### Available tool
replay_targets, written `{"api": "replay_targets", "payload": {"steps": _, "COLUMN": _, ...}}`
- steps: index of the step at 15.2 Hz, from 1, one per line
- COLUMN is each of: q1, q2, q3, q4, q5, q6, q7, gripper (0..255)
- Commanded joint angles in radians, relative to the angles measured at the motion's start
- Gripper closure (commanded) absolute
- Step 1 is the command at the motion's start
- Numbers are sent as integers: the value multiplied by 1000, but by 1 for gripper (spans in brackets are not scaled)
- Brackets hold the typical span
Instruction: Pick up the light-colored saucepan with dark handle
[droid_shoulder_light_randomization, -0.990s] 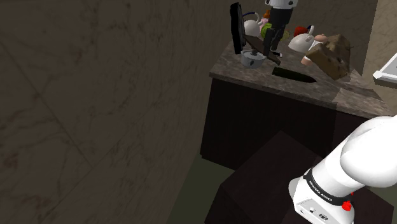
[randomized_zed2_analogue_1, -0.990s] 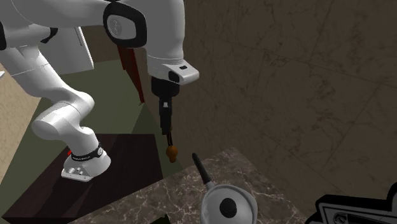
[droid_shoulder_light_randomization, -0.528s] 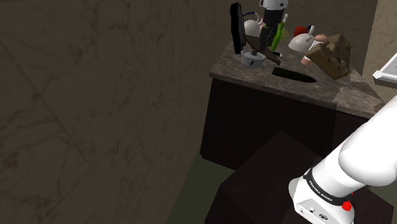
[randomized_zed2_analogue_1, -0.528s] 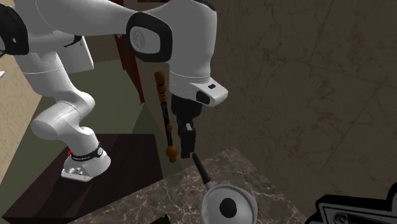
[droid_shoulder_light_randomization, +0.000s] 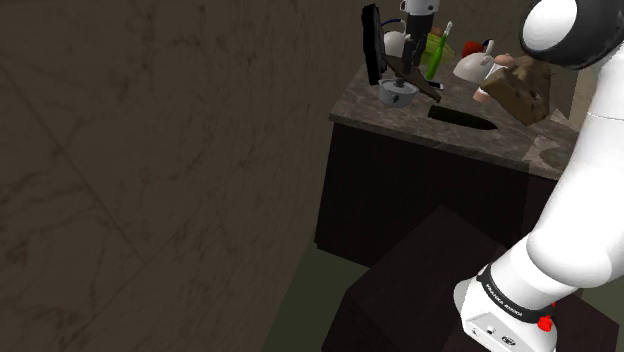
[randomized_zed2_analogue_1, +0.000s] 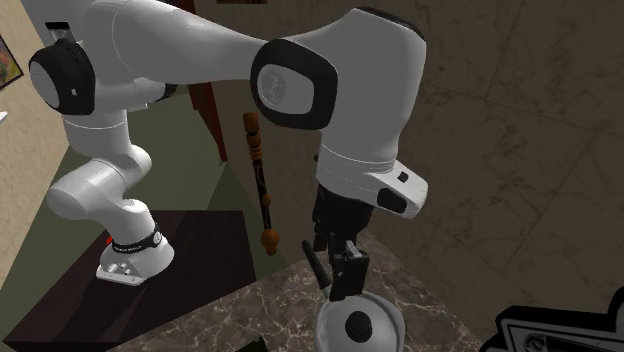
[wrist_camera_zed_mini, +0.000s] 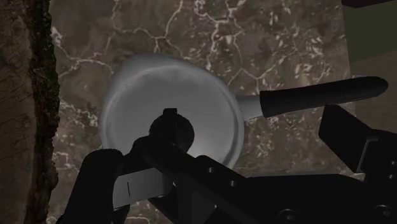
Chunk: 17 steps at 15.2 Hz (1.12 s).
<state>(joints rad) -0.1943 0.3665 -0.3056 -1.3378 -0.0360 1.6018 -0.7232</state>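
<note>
A dark veined wall (droid_shoulder_light_randomization: 150, 150) takes up most of the shoulder view's left. The white arm (randomized_zed2_analogue_1: 200, 50) arches from its stand (droid_shoulder_light_randomization: 420, 290) over to the bench (droid_shoulder_light_randomization: 470, 140), a dark stone top with pale veins on a dark cabinet.

The pan (randomized_zed2_analogue_1: 360, 322) sits on the bench at the end next to the wall, which is the bench's left end in the shoulder view. It stands just in front of an upright black panel (droid_shoulder_light_randomization: 372, 45). It is pale grey, with a lid, a dark knob in the lid's middle and a dark handle (randomized_zed2_analogue_1: 315, 262) that points toward the bench edge.

The hand (randomized_zed2_analogue_1: 345, 270) hangs right over the pan, near where the handle meets the rim. In the wrist view its fingers (wrist_camera_zed_mini: 95, 184) are spread, with the lid below and between them and the handle running out toward one finger. Whether a finger touches the pan cannot be told.

Further along the bench are a brown lump (droid_shoulder_light_randomization: 520, 88), a green bottle (droid_shoulder_light_randomization: 437, 50) and a dark blade-like thing (droid_shoulder_light_randomization: 462, 118). A turned wooden rod (randomized_zed2_analogue_1: 258, 180) shows behind the arm.
</note>
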Motion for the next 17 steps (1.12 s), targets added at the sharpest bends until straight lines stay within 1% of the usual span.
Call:
{"api": "replay_targets", "payload": {"steps": 1, "q1": -32, "q2": 97, "q3": -3, "q4": 128, "q5": 16, "q6": -33, "q7": -38, "gripper": 0}}
{"api": "replay_targets", "payload": {"steps": 4, "q1": -91, "q2": 272, "q3": 1, "q4": 391, "q5": 45, "q6": -120, "q7": -82, "gripper": 0}}
{"api": "replay_targets", "payload": {"steps": 11, "q1": -74, "q2": 240, "q3": 2, "q4": 242, "q5": 38, "q6": -5, "q7": -70, "gripper": 0}}
{"api": "replay_targets", "payload": {"steps": 13, "q1": -73, "q2": 239, "q3": 3, "q4": 232, "q5": 37, "q6": 4, "q7": -69, "gripper": 0}}
{"api": "replay_targets", "payload": {"steps": 14, "q1": -75, "q2": 238, "q3": 2, "q4": 231, "q5": 37, "q6": 4, "q7": -70, "gripper": 255}}
{"api": "replay_targets", "payload": {"steps": 17, "q1": -75, "q2": 238, "q3": 2, "q4": 232, "q5": 37, "q6": 4, "q7": -70, "gripper": 255}}
